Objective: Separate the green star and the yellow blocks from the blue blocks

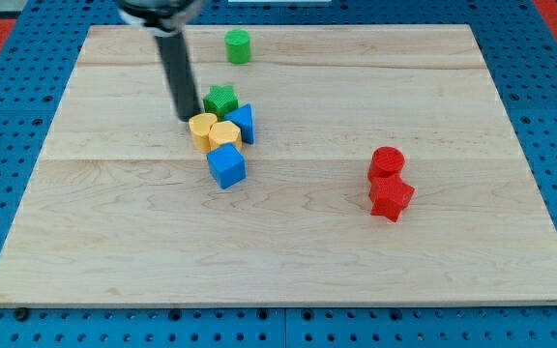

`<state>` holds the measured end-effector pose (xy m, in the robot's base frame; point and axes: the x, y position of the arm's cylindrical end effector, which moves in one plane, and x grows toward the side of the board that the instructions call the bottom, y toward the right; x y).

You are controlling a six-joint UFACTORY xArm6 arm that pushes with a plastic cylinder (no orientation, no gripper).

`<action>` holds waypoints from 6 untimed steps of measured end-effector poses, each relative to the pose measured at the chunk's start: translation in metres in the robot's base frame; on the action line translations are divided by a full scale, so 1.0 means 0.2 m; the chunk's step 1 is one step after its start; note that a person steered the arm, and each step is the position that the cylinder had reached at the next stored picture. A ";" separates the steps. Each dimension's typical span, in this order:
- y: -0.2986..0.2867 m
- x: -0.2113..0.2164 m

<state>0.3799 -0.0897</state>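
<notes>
My tip (188, 117) rests on the board just left of a tight cluster of blocks, touching or nearly touching the left yellow block (202, 127). The green star (220, 100) is at the cluster's top. A second yellow block (225, 134) sits right of the first. A blue block (243, 123) lies against the star's lower right and the second yellow block. A blue cube (226, 165) sits just below the yellow blocks, at the cluster's bottom.
A green cylinder (238, 45) stands near the board's top edge. A red cylinder (387, 160) and a red star-like block (391, 196) sit together at the view's right. The wooden board (114, 232) lies on a blue pegboard.
</notes>
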 end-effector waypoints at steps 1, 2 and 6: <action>0.16 0.03; 0.13 -0.13; 0.15 -0.43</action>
<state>0.2932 -0.0604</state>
